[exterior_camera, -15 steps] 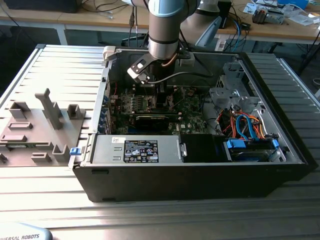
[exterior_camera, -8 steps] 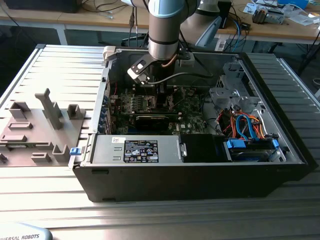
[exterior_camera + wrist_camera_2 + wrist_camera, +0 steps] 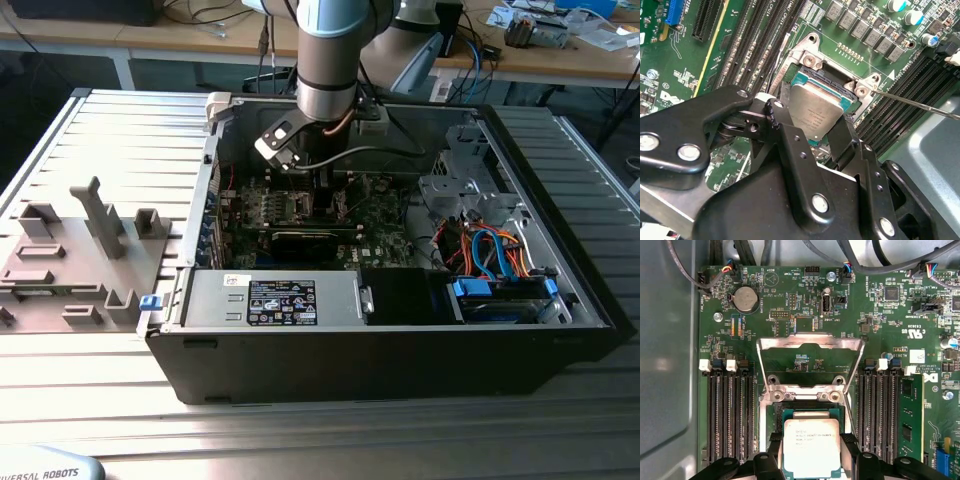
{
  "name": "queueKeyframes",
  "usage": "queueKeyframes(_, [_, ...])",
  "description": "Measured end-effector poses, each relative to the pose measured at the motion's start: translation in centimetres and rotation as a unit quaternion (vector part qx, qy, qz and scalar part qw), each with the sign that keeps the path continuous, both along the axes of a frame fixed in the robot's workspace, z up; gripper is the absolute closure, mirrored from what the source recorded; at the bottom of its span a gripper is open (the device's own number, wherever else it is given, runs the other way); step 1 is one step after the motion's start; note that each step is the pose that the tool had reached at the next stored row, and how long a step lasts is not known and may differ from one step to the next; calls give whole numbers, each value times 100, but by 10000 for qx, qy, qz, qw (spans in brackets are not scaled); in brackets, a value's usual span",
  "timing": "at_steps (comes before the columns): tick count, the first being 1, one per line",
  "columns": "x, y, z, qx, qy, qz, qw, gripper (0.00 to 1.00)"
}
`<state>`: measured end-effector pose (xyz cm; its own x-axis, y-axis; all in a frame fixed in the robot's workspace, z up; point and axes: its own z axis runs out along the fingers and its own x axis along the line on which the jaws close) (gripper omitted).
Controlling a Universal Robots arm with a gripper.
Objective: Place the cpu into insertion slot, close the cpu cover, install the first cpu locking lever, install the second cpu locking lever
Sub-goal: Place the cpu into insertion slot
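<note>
The fingers [image 3: 775, 444] grip the cpu [image 3: 811, 447] by two opposite edges just over the slot [image 3: 805, 407], whose cover [image 3: 810, 342] lies open, so seating it well likely means keeping it level, squarely aligned, and lowering it straight without sliding.

Soft, even light falls from overhead in the exterior view. The ribbed worktop [image 3: 100, 130] is bright and pale, while the inside of the case [image 3: 400, 360] sits dimmer and its near wall is almost black. The arm [image 3: 330, 50] carries a mild sheen. In the first wrist view the cover [image 3: 810, 341] glares white along its edges, the case wall [image 3: 665, 365] bears a pale reflected patch, and the cpu [image 3: 811, 447] top looks washed out. In the second wrist view its top shows a duller grey sheen.
</note>
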<state>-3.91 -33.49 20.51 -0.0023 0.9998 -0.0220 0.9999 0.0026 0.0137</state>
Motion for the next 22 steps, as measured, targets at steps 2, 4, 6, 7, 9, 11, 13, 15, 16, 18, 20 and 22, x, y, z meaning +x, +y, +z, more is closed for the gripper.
queueKeyframes(2, [0, 2, -3, -1, 0, -1, 10000, 46])
queueKeyframes(4, [0, 5, -9, -1, 0, 0, 10000, 46])
queueKeyframes(6, [0, 11, -13, 0, 0, -1, 10000, 46])
queueKeyframes(7, [0, 11, -15, -1, 0, 0, 10000, 46])
queueKeyframes(9, [0, 13, -18, -1, 0, 0, 10000, 46])
queueKeyframes(11, [0, 13, -21, -2, 0, 0, 10000, 46])
queueKeyframes(13, [0, 14, -26, -2, 0, 0, 10000, 46])
queueKeyframes(15, [0, 30, -34, 1, 0, -8, 10000, 46])
queueKeyframes(16, [0, 35, -36, 2, -1, -13, 10000, 46])
queueKeyframes(18, [1, 42, -39, 0, -1, -25, 10000, 46])
queueKeyframes(20, [0, 42, -42, -2, 0, -32, 10000, 46])
queueKeyframes(22, [0, 43, -54, -2, 0, -52, 10000, 46])
